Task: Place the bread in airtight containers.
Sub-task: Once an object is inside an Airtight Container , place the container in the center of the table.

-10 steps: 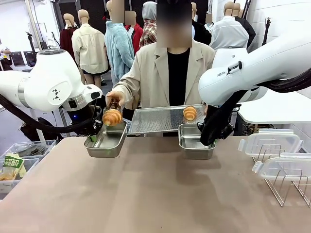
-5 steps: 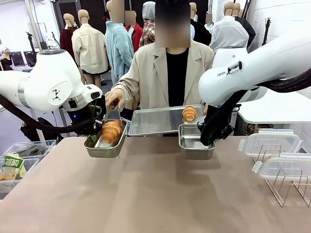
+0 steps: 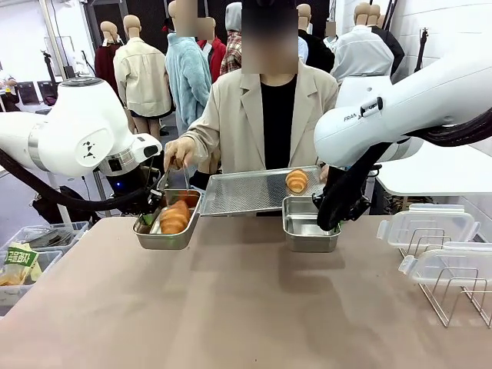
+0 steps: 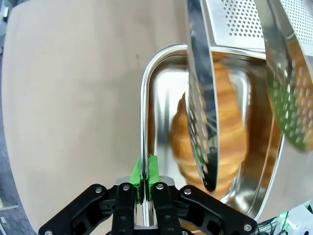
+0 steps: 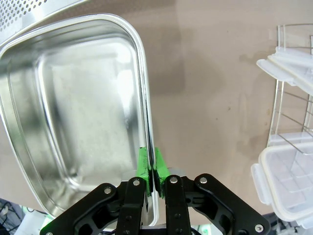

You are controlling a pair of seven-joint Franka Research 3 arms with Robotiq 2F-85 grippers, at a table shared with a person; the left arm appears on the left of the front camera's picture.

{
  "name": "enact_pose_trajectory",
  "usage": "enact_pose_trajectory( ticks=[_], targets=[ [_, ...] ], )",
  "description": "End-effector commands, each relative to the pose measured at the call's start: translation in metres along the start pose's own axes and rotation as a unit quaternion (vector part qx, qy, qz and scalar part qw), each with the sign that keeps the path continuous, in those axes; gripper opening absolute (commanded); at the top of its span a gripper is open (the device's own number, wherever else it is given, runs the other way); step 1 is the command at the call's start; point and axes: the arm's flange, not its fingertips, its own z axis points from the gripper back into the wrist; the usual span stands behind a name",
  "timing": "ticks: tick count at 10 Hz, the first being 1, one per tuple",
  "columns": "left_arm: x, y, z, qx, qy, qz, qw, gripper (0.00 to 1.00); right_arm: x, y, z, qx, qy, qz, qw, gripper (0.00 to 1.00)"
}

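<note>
The left gripper (image 4: 145, 172) is clamped on the rim of a steel container (image 4: 146, 93), green pads pressed to either side of the thin wall. In the front view this container (image 3: 167, 229) sits at the desk's (image 3: 246, 307) far edge, left of the middle. One croissant (image 3: 174, 217) lies inside it, lengthwise. The person's hand (image 3: 181, 151) holds perforated metal tongs (image 3: 174, 181) down into the container. From the left wrist, the two tong blades (image 4: 200, 107) stand apart on either side of the croissant (image 4: 234, 127); whether they touch it cannot be told.

The right gripper (image 5: 152, 165) is likewise closed on the rim of the second steel container (image 5: 83, 107), which has bare metal inside. It stands at the far edge, right of the middle (image 3: 310, 227).

Just behind both containers is a large perforated tray (image 3: 246, 192), and the second croissant (image 3: 297, 181) rests on its right end, just above the right container.

At the desk's right edge, two translucent lids (image 3: 425, 225) sit on a wire rack (image 3: 453, 300), well apart from the containers.
</note>
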Motion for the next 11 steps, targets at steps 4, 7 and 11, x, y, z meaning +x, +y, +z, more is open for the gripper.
enact_pose_trajectory(
  ticks=[4, 7, 11],
  targets=[
    [0.0016, 0.0016, 0.0031, 0.007, -0.005, -0.007, 1.000, 0.00, -0.0028, -0.0005, 0.0012, -0.004, -0.008, -0.003, 1.000, 0.00],
    [0.0016, 0.0016, 0.0031, 0.007, -0.005, -0.007, 1.000, 0.00, -0.0028, -0.0005, 0.0012, -0.004, -0.008, -0.003, 1.000, 0.00],
    [0.0016, 0.0016, 0.0031, 0.007, -0.005, -0.007, 1.000, 0.00, -0.0028, -0.0005, 0.0012, -0.004, -0.008, -0.003, 1.000, 0.00]
  ],
)
